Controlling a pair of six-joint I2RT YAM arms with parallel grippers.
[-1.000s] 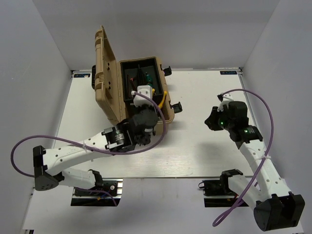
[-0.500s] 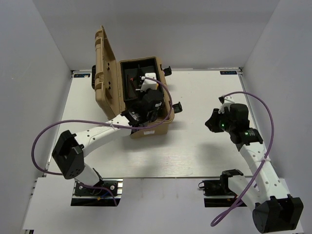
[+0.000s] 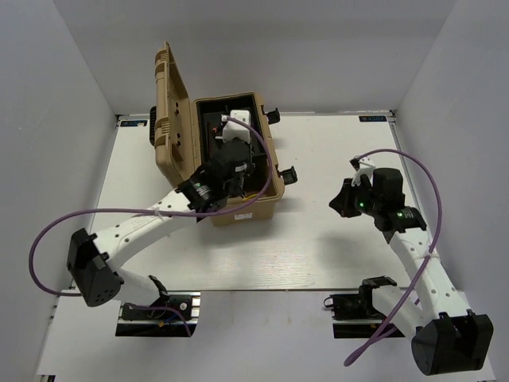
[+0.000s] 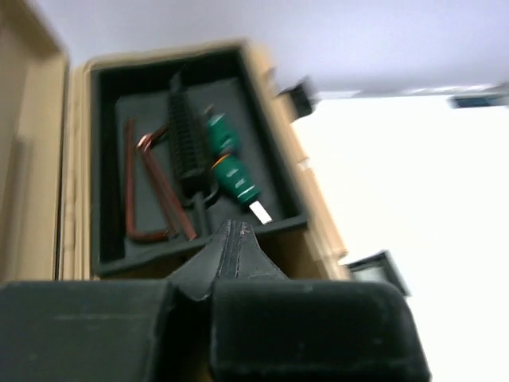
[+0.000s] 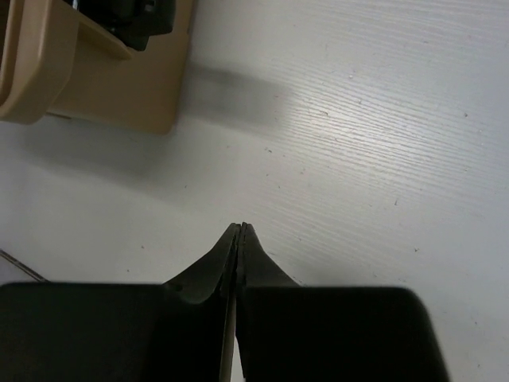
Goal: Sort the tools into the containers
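Hex keys (image 4: 130,183) and green screwdriver (image 4: 232,171) in the toolbox (image 4: 75,159) — both pincers clenched
They lie just beyond the left gripper (image 4: 235,231) tips; right gripper (image 5: 240,231) — empty — hangs over the table (image 5: 382,119).

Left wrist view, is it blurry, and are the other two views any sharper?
Left wrist view: motion-smeared, the toolbox edges and green screwdriver soft; right wrist view: the table grain crisp, only the toolbox corner soft; top external view: sharp and evenly lit, no glare.
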